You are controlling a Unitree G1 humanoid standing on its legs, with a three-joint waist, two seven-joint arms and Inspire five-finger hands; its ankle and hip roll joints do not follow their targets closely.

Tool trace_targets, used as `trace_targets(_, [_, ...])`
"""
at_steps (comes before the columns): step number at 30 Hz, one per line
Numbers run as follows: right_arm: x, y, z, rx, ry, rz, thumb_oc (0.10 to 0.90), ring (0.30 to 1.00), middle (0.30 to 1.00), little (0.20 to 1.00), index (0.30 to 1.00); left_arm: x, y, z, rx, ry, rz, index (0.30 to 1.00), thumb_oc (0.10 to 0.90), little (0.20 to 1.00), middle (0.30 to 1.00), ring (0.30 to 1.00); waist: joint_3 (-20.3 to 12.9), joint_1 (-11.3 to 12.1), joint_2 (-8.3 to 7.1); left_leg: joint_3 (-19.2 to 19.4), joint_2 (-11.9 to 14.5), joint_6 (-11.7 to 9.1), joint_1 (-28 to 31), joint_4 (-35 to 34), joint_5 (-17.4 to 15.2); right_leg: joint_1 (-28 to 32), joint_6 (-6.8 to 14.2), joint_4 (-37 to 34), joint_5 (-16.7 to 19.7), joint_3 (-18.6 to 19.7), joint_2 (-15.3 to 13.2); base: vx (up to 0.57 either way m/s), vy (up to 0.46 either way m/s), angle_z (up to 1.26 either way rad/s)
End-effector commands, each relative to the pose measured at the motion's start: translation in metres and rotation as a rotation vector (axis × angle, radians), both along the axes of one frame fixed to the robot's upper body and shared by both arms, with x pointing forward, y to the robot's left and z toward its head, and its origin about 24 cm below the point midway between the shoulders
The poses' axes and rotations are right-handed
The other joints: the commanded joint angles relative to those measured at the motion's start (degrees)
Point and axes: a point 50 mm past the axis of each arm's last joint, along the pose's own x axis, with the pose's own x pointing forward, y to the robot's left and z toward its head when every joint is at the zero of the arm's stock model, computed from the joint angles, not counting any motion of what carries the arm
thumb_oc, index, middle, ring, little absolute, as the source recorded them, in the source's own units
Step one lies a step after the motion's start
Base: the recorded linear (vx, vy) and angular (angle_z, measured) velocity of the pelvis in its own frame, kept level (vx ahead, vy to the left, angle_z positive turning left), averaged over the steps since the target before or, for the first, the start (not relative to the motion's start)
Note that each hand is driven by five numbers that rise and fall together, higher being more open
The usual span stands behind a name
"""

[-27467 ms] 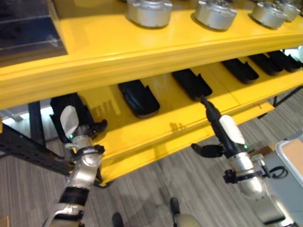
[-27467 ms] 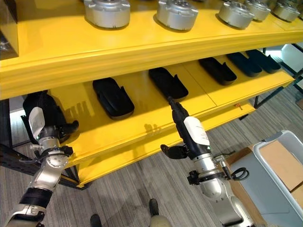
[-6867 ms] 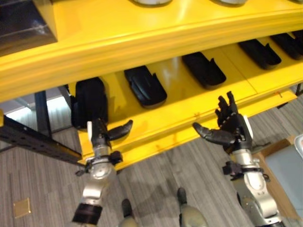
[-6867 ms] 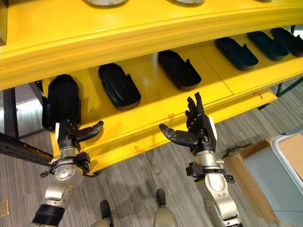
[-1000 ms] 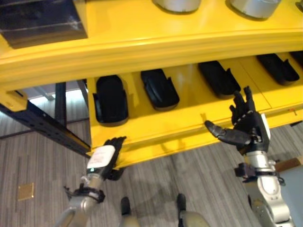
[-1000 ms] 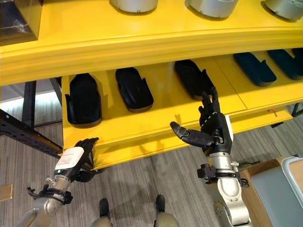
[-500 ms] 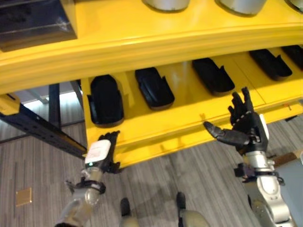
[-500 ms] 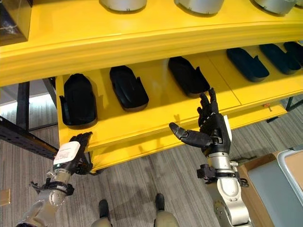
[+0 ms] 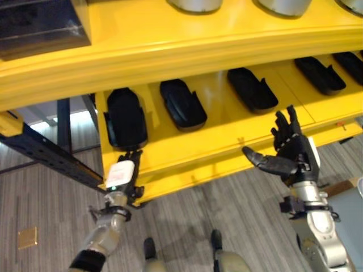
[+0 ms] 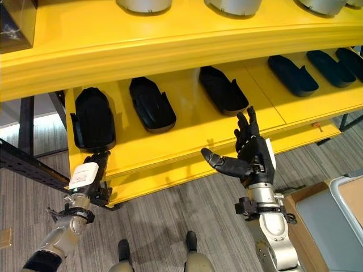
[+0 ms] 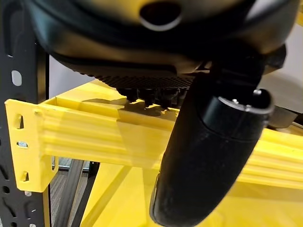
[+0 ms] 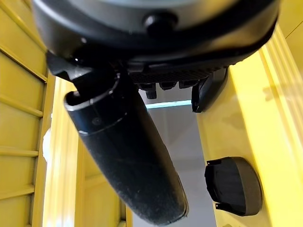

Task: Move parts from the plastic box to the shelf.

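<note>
Both hands are raised toward the yellow shelf (image 9: 187, 156), one at each side of the scene. Held upright in front of the lower shelf's front edge, the right hand (image 10: 255, 156) has its fingers straight and spread, pointing up, and its thumb stretched out toward the left hand; it is open and holds nothing. Lower down, the left hand (image 9: 122, 178) reaches up to the front edge of the lower shelf near its end, back of the hand facing the camera; its fingertips lie at the lip, and I cannot tell whether they curl over it or touch it.

Black parts lie in a row on the lower shelf beyond the hands: the end part (image 9: 126, 118) sits just past the left hand, another part (image 9: 182, 104) lies between the two hands, a third part (image 9: 252, 89) lies just beyond the right hand, and more continue past it. Silver round parts (image 10: 144, 5) stand on the upper shelf. Below the hands is grey wood-pattern floor (image 10: 164, 238), with a black metal rack (image 9: 45, 156) outward of the left hand.
</note>
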Motion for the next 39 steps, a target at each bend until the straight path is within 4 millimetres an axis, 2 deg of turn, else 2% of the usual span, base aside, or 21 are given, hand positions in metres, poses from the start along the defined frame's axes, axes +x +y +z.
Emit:
trace_targets(1, [-0.003,0.003,0.059,0.017,-0.334,0.028,0.9,1.0,1.0,1.0,1.0,0.002,0.007,-0.021,0.0,0.16,0.046,1.0,0.9,1.0,1.0,1.0,-1.4,-2.5,-1.84,2.4,1.1,0.1,2.3,-0.4,1.6,-3.9,-3.0,9.6,-5.1,-0.5,3.1,0.0,0.0,0.0])
trace_targets(14, [-0.005,0.004,0.057,0.012,-0.326,0.025,0.9,1.0,1.0,1.0,1.0,0.015,-0.003,-0.019,0.0,0.146,0.026,1.0,0.9,1.0,1.0,1.0,-1.2,-2.9,-2.08,2.4,0.7,0.3,2.2,-0.4,1.3,-3.9,-2.8,9.3,-4.8,-0.2,2.7,0.01,0.003,-0.02])
trace_targets(26, [-0.006,0.002,0.054,0.01,-0.31,0.015,0.9,1.0,1.0,1.0,1.0,0.013,-0.006,-0.025,-0.011,0.168,0.025,1.0,0.9,1.0,1.0,1.0,-1.3,-3.0,-2.16,2.4,0.6,0.3,2.5,-0.4,1.2,-3.6,-2.8,9.0,-4.6,0.1,2.7,0.0,0.0,0.0])
trace_targets(29, [-0.004,0.003,0.053,0.006,-0.303,0.014,0.9,1.0,1.0,1.0,1.0,0.014,-0.016,-0.024,-0.021,0.164,-0.024,1.0,0.9,1.0,1.0,1.0,-1.2,-2.9,-2.07,2.4,0.6,0.4,2.6,-0.4,1.2,-3.4,-2.7,8.8,-4.4,0.1,2.6,0.0,0.0,0.0])
trace_targets(31, [-0.004,0.003,0.052,0.003,-0.299,0.014,0.9,1.0,1.0,1.0,1.0,0.012,-0.017,-0.025,-0.025,0.168,-0.033,1.0,0.9,1.0,1.0,1.0,-1.2,-2.8,-2.04,2.4,0.6,0.4,2.7,-0.4,1.2,-3.4,-2.7,8.8,-4.4,0.1,2.6,0.0,0.0,0.0])
trace_targets(33, [-0.003,0.002,0.051,0.002,-0.292,0.007,0.9,1.0,1.0,1.0,1.0,0.007,-0.021,-0.026,-0.1,0.178,-0.048,1.0,0.9,1.0,1.0,1.0,-1.3,-2.6,-2.01,2.4,0.5,0.4,2.7,-0.4,1.2,-3.2,-2.7,8.4,-4.3,0.0,2.6,0.0,0.0,0.0])
trace_targets(35, [-0.002,-0.001,0.051,-0.012,-0.294,-0.021,0.9,1.0,1.0,1.0,1.0,-0.007,-0.025,-0.015,-0.26,0.129,-0.097,1.0,0.9,1.0,1.0,1.0,-1.2,-1.8,-1.86,2.2,0.4,0.6,2.6,-0.4,1.1,-2.7,-2.6,7.6,-3.8,0.1,2.4,0.0,0.0,0.0])
trace_targets(37, [-0.002,0.0,0.051,-0.011,-0.292,-0.019,0.9,1.0,1.0,1.0,1.0,-0.008,-0.024,-0.015,-0.261,0.132,-0.095,1.0,0.9,1.0,1.0,1.0,-1.3,-1.9,-1.94,2.2,0.4,0.6,2.6,-0.4,1.1,-2.6,-2.6,7.5,-3.8,0.1,2.4,0.0,0.0,0.0])
trace_targets(39, [-0.001,-0.002,0.049,-0.022,-0.281,-0.024,0.9,1.0,1.0,1.0,1.0,-0.024,-0.026,-0.006,-0.337,0.121,-0.157,1.0,0.9,1.0,1.0,1.0,-1.3,-1.3,-1.78,2.0,0.2,0.7,2.6,-0.4,1.0,-2.2,-2.6,6.9,-3.5,-0.1,2.2,0.0,0.0,0.0])
